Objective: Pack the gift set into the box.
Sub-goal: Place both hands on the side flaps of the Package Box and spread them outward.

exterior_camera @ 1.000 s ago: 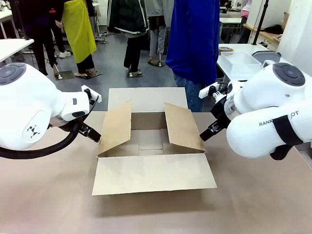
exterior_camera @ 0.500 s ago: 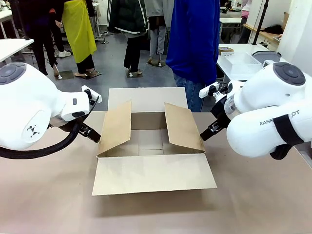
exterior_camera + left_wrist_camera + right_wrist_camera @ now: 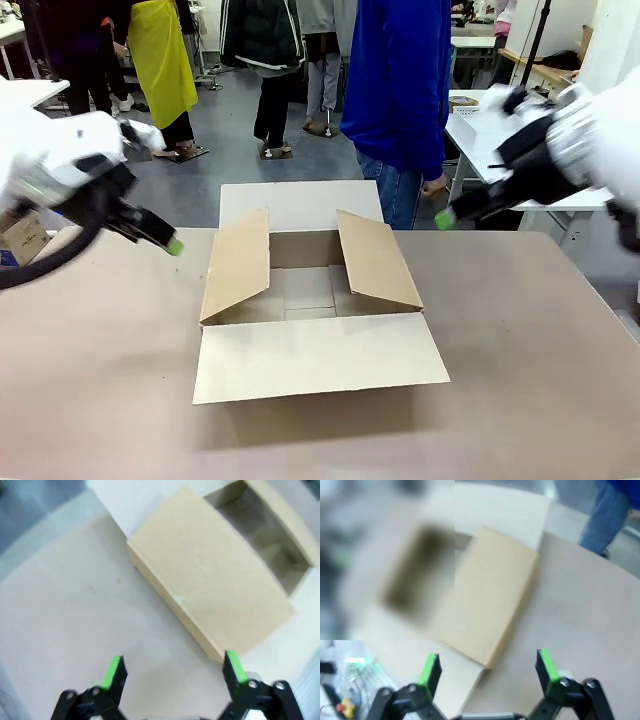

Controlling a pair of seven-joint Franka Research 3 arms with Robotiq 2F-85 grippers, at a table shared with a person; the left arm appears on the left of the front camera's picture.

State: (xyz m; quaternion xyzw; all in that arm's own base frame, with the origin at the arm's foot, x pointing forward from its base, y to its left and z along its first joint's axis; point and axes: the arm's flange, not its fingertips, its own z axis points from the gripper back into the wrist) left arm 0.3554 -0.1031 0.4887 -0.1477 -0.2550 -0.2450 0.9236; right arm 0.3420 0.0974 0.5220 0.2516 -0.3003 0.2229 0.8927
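The box [image 3: 320,355] stands open in the middle of the table, its side flaps leaning inward and its near flap lying flat. Its inside looks bare. My left gripper [image 3: 172,245] hangs above the table just left of the box, blurred by motion. From the left wrist the left gripper [image 3: 173,670] is open over the table, the box's flap [image 3: 215,580] ahead of it. My right gripper [image 3: 443,219] is raised off the box's far right corner. From the right wrist the right gripper [image 3: 488,667] is open above the box's flap [image 3: 492,595]. The gift set is out of view.
A person in a blue jacket [image 3: 400,80] stands at the far side, one hand [image 3: 433,187] hanging by the table edge. A small brown carton [image 3: 20,237] sits off the table at far left. A white side table [image 3: 475,125] stands at back right.
Both arms have swung up and outward, away from the box's side flaps. The box has shifted very slightly.
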